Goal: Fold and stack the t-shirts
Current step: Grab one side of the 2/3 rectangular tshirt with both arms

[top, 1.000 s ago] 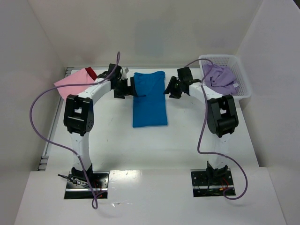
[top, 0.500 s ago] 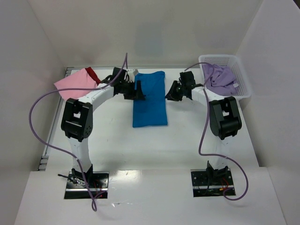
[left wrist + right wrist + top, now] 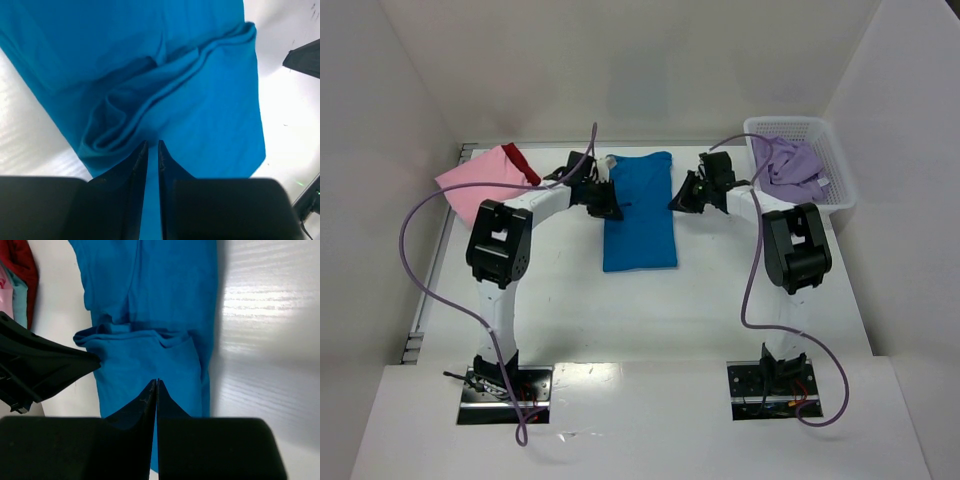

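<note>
A bright blue t-shirt (image 3: pixel 638 215) lies folded into a long strip in the middle of the table. My left gripper (image 3: pixel 612 206) sits at its left edge, about midway along its length. In the left wrist view its jaws (image 3: pixel 150 143) are nearly together, over the blue cloth just short of a bunched fold. My right gripper (image 3: pixel 678 200) is at the opposite edge, its fingertips (image 3: pixel 157 381) pressed together on the blue cloth (image 3: pixel 145 355). A pink t-shirt (image 3: pixel 478 180) with a red one (image 3: pixel 520 158) beside it lies at the back left. A lavender t-shirt (image 3: pixel 790 163) sits in the basket.
The white mesh basket (image 3: pixel 832 150) stands at the back right corner. White walls close in the table on the left, back and right. Purple cables loop from both arms over the near half of the table. The left gripper (image 3: pixel 45 367) shows in the right wrist view.
Both grippers moved inward onto the edges of the blue t-shirt and closed from open. The left arm swung right. The shirt lies as before.
</note>
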Robot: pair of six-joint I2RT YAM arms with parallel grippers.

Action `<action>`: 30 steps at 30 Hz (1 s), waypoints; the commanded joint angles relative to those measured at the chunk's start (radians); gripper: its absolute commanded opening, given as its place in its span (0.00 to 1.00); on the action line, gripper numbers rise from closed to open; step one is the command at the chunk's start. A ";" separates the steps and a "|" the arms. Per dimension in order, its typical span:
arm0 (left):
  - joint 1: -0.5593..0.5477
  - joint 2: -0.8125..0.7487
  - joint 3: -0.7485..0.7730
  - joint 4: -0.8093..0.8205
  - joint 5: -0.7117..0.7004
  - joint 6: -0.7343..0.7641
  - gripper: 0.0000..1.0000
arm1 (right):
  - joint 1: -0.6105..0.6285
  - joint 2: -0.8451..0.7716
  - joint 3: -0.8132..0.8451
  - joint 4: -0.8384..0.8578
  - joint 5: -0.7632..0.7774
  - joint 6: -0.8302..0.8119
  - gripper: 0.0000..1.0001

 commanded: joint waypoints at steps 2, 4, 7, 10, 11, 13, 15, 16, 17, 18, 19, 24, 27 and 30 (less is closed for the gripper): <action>0.017 0.040 0.068 0.043 0.008 -0.015 0.19 | 0.000 0.074 0.077 0.071 -0.061 0.010 0.04; 0.027 0.041 0.068 0.043 -0.003 -0.015 0.19 | 0.000 0.101 0.105 0.062 -0.072 -0.001 0.04; 0.037 0.051 0.077 0.043 -0.003 -0.015 0.19 | 0.000 0.148 0.114 0.062 -0.072 -0.010 0.02; 0.048 0.071 0.100 0.031 -0.003 -0.004 0.19 | 0.000 0.174 0.137 0.043 -0.049 -0.010 0.02; 0.048 0.083 0.113 0.021 -0.003 -0.004 0.19 | 0.000 0.174 0.137 0.043 -0.023 -0.024 0.02; 0.057 0.093 0.113 0.021 -0.003 -0.004 0.19 | 0.000 0.184 0.148 0.031 0.003 -0.033 0.02; 0.057 0.093 0.113 0.021 -0.003 -0.004 0.19 | -0.011 0.184 0.148 0.031 0.014 -0.033 0.02; 0.057 0.093 0.113 0.021 -0.003 0.007 0.19 | -0.011 0.193 0.148 0.031 0.014 -0.033 0.02; 0.057 0.103 0.122 0.021 -0.003 0.007 0.19 | -0.021 0.193 0.159 0.031 0.014 -0.033 0.02; 0.057 0.103 0.122 0.012 -0.013 0.007 0.19 | -0.031 0.193 0.159 0.031 0.014 -0.033 0.02; 0.057 0.103 0.122 0.012 -0.027 0.016 0.19 | -0.031 0.193 0.159 0.031 0.014 -0.033 0.02; 0.068 0.103 0.122 0.001 -0.062 0.025 0.19 | -0.040 0.193 0.188 0.020 0.014 -0.055 0.02; 0.077 0.103 0.131 0.001 -0.075 0.034 0.20 | -0.049 0.193 0.208 0.002 0.025 -0.064 0.02; 0.088 0.084 0.143 -0.008 -0.084 0.043 0.26 | -0.049 0.193 0.228 -0.007 0.025 -0.082 0.02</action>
